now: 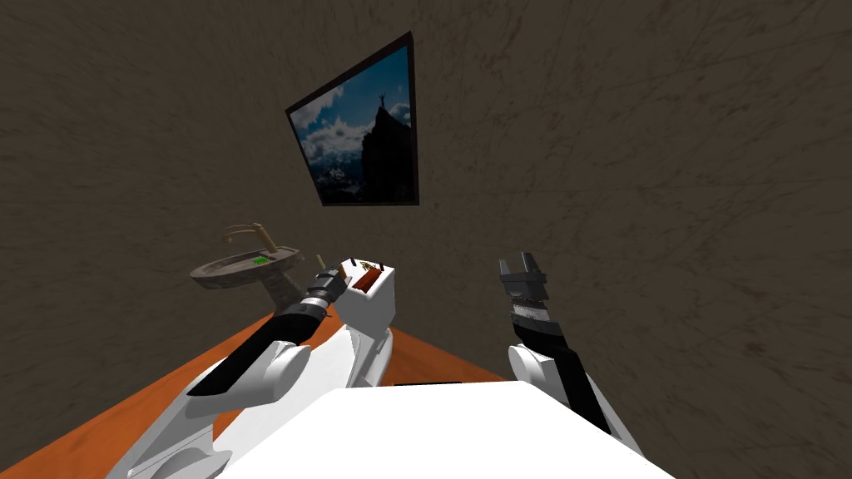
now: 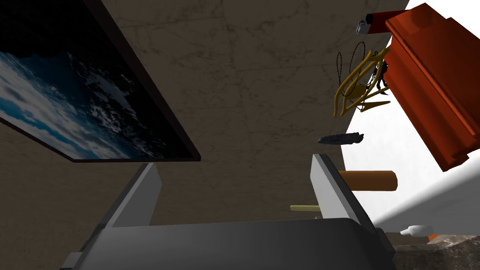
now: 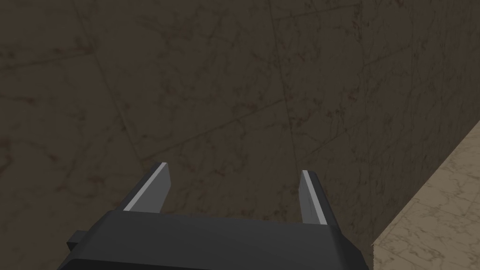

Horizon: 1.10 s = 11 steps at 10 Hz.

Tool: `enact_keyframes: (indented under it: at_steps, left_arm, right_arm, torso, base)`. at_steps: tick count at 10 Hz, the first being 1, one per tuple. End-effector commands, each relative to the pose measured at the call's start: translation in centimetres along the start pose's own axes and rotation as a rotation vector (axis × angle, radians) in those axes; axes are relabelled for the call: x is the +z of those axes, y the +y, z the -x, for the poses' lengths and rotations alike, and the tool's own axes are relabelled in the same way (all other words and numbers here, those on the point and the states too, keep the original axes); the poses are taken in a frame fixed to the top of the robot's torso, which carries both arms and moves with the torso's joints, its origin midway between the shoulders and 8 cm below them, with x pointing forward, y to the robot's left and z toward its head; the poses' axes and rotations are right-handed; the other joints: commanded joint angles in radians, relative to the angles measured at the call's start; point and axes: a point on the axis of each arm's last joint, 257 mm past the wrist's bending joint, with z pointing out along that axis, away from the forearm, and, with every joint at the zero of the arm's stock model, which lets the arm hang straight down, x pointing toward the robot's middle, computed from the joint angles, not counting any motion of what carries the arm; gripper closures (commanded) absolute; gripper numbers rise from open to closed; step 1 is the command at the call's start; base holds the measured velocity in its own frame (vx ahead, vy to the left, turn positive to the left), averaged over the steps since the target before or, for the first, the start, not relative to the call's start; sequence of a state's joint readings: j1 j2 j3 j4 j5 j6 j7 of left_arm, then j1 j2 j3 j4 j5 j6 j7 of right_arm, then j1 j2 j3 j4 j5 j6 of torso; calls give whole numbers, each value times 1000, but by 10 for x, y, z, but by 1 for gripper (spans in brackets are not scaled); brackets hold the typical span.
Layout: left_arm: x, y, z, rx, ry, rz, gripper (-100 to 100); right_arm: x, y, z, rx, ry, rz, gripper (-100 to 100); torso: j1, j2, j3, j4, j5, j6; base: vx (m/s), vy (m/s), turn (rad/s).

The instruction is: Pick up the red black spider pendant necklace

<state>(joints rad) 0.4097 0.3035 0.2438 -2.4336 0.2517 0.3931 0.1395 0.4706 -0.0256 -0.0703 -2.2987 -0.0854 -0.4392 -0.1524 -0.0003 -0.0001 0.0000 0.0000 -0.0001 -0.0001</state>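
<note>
The left gripper (image 2: 234, 164) was held wide, nothing between its fingers, level with the edge of a white tank top (image 2: 398, 140). The right gripper (image 3: 233, 169) was likewise spread and empty, raised towards the brown wall. As I judged it, the reach was nearly done, while the close-in, the grasp and the lift all remained.

Nearest the left fingers lay a thin yellowish stick (image 2: 303, 207) and a brown cylinder (image 2: 370, 180), then a flat dark sliver (image 2: 340, 138). Beyond these sat the spider pendant necklace (image 2: 382, 72), its thin dark chain looped through a yellow wiry ornament (image 2: 356, 86), the dark pendant just beside a red-brown box (image 2: 431, 79). The tangle would likely hinder a clean pick. The box appeared shut, so I could not tell its contents. A red lighter (image 2: 375, 21) lay past it.

Further off, to the robot's left, a stone sink (image 1: 241, 268) held a small green item (image 1: 260, 260) in its basin.
</note>
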Motion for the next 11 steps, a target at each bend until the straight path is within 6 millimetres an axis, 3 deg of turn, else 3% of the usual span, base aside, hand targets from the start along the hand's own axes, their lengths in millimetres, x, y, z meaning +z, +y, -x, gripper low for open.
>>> enact_keyframes:
  at_steps: [1,11]
  left_arm:
    - [2,7,5,1,-5,40,-100]
    - [-2,55,22,13,-30,269,-100]
  right_arm:
    - [0,0,0,0,0,0,0]
    - [0,0,0,0,0,0,0]
  torso:
    - [0,0,0,0,0,0]
    - [1,-2,-1,0,0,0]
  base:
    - [2,-11,-50]
    - [18,0,-38]
